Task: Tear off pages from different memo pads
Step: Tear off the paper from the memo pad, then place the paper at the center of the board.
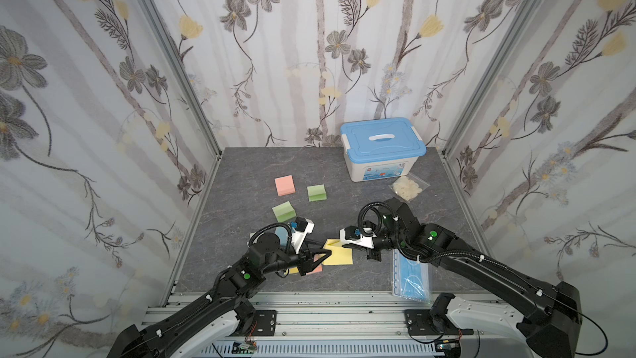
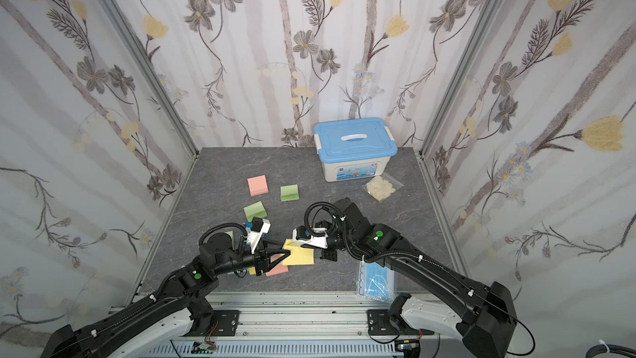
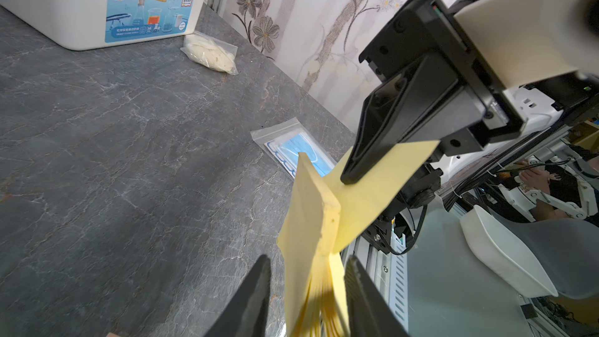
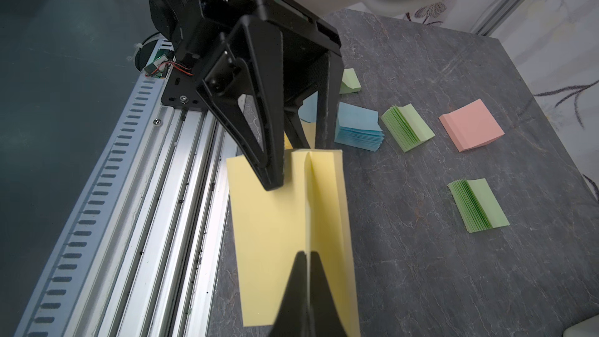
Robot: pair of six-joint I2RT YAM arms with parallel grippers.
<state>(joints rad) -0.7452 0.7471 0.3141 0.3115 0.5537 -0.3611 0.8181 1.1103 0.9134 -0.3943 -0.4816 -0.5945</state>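
Clock set with twelve at the back wall and six at the robot's base.

Yellow memo pad (image 1: 340, 254) sits at about six on the tabletop (image 1: 241, 184), near the front edge, between the two arms. Left claw (image 3: 309, 258) is closed around the pad's fanned end. One finger touches the paper and a thin slit shows beside the other, so how firm the hold is stays unclear. Whether the pad rests on the surface or hangs clear of it: cannot tell.

Right claw (image 4: 307, 252) is pressed together, pinching one yellow page (image 3: 389, 170) that runs back to the pad. From the right wrist this page shows only edge-on, as a thin line.

Pink memo pad (image 1: 284, 185) lies mid-table, toward eleven. Green memo pad (image 1: 316, 192) lies near its three o'clock side. Second green memo pad (image 1: 284, 211) lies toward six of the pink one, its near corner cut off by the left wrist. Blue memo pad (image 4: 358, 131) is fanned, and both top views hide most of it under the left arm.

Small green piece (image 4: 350, 82) sits beyond the left claw: loose page or thin pad, unclear. Pink corner (image 1: 315, 269) pokes out under the left claw, otherwise hidden.

Blue-lidded box (image 1: 382, 139) stands at one o'clock, at the back. Clear bag of pale lumps (image 1: 407, 187) lies just in front of it, contents hard to make out. Bag of blue face masks (image 1: 411, 277) lies at five, its upper end under the right arm.
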